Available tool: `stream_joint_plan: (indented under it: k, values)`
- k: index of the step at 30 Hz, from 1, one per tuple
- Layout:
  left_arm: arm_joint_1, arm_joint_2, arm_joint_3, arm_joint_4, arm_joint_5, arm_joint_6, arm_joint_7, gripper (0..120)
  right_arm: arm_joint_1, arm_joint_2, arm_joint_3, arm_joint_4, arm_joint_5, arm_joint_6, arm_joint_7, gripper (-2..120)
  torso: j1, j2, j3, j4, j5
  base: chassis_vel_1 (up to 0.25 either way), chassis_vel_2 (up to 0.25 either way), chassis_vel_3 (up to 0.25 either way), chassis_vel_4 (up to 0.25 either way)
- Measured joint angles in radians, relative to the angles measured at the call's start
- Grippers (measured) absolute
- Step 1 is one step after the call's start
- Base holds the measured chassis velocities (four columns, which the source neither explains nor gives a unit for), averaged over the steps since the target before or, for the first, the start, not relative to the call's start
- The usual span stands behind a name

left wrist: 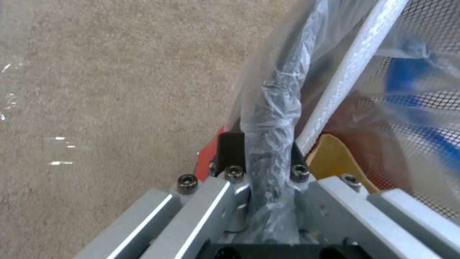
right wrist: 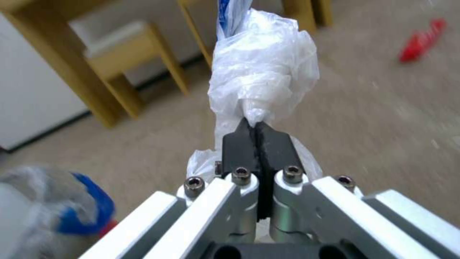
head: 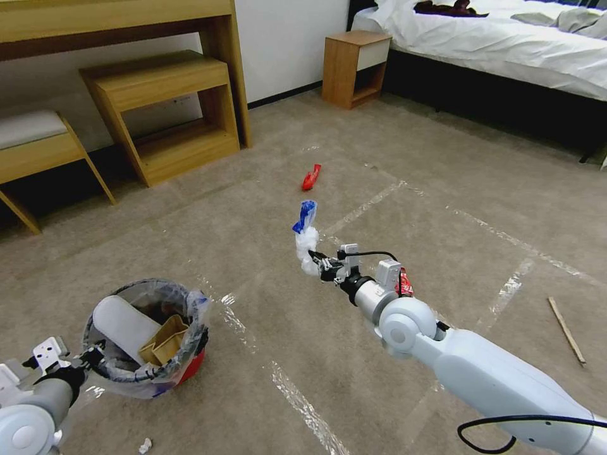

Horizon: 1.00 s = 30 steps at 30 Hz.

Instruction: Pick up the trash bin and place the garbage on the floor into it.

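Observation:
The red trash bin with its clear liner is at my lower left, with a white slipper sole and a brown cardboard box inside. My left gripper is shut on the liner-wrapped rim, one finger on each side. My right gripper reaches out over the carpeted floor and is shut on a white-and-blue wad, which bulges past the fingertips. On the floor lie a red wrapper, a thin stick and a small white scrap.
A wooden desk with a stepped shelf and a bench line the far left wall. A nightstand and a bed stand at the back right. Shiny tape strips cross the carpet. Something red shows beside the right wrist.

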Motion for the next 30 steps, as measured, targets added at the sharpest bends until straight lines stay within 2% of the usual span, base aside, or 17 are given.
stream_joint_plan:
  k: [3, 6, 11, 20, 30]
  values:
    - [0.003, 0.019, 0.000, -0.002, -0.016, 0.005, -0.004, 1, 0.015, -0.002, -0.004, 0.010, -0.006, 0.053, -0.051, 0, 0.000, 0.000, 0.000, -0.0001, 0.0000, 0.000, 0.000, 0.000, 0.000]
    - [0.002, 0.044, 0.000, -0.001, -0.049, 0.012, -0.009, 1, 0.040, -0.006, -0.027, 0.032, -0.025, 0.146, -0.144, 0, 0.000, 0.000, 0.000, 0.0000, -0.0001, 0.000, 0.000, 0.000, 0.000]
    - [-0.001, 0.058, 0.012, -0.006, -0.062, 0.015, -0.010, 1, 0.074, -0.008, -0.072, 0.055, -0.029, 0.217, -0.226, 0, 0.000, 0.000, 0.000, 0.0001, -0.0001, 0.000, 0.000, 0.000, 0.000]
    - [-0.017, 0.088, 0.019, -0.027, -0.103, 0.026, -0.027, 1, 0.143, 0.002, -0.159, 0.076, -0.031, 0.261, -0.295, 0, 0.000, 0.000, 0.000, 0.0000, -0.0001, 0.000, 0.000, 0.000, 0.000]
    - [-0.021, 0.110, 0.033, -0.053, -0.125, 0.037, -0.034, 1, 0.272, 0.027, -0.275, 0.097, -0.020, 0.268, -0.305, 0, 0.000, 0.000, 0.000, 0.0001, -0.0002, 0.000, 0.000, 0.000, 0.000]
